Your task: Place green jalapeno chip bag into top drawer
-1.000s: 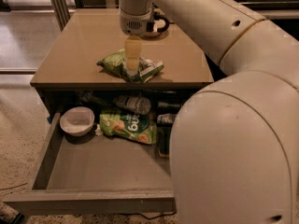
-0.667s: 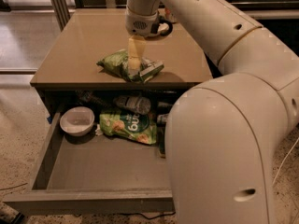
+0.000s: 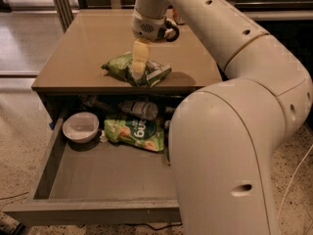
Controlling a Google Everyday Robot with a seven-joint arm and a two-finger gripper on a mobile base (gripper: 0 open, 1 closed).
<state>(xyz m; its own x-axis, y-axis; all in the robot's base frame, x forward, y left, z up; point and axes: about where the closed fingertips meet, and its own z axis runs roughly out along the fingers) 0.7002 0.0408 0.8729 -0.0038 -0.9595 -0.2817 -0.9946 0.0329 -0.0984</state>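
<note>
The green jalapeno chip bag [image 3: 116, 66] lies crumpled on the bench [image 3: 80, 45], near its front edge. My pincer [image 3: 139, 72] points straight down and touches the bag; I cannot tell if it is squeezing it. Below, the top drawer [image 3: 107, 177] is pulled out, with a white bowl [image 3: 80, 127] and a bigger green bag [image 3: 133, 131] at the back.
</note>
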